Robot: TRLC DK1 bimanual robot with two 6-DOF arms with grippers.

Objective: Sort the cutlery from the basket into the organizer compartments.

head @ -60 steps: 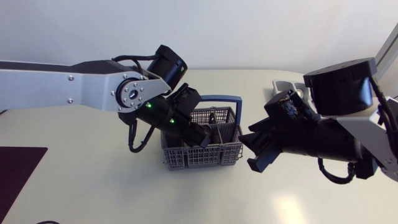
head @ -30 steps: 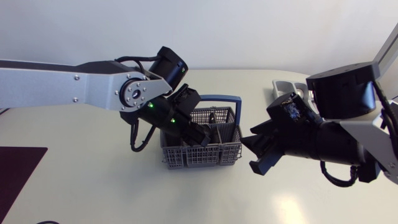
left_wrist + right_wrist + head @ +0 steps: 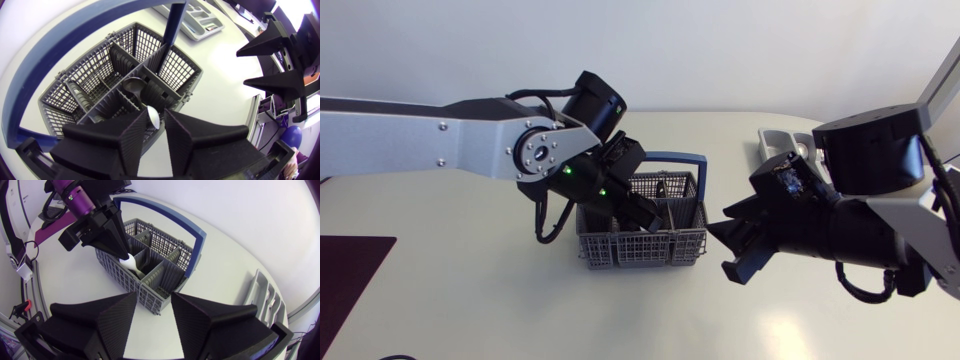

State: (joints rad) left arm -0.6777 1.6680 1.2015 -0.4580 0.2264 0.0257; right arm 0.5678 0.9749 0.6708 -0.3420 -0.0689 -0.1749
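The left end effector [image 3: 156, 117] dips into the grey basket [image 3: 642, 250], which stands midway along the desk and nearer its far edge. Its tips are open around a white utensil [image 3: 131, 263]. The right end effector [image 3: 153, 300] hangs beside the basket with its fingers spread. The organizer [image 3: 772, 142] lies toward the far right corner.

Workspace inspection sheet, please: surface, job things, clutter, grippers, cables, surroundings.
Surface: pale, smooth table.
Job's things: grey basket with a blue handle, cutlery inside; organizer partly behind the right arm.
Clutter: dark mat at the table's edge.
Grippers: left gripper in the basket, open around a white utensil; right gripper open, empty, beside the basket.
Cables: black cable looping under the left arm.
Surroundings: plain wall behind the table, equipment beside it.
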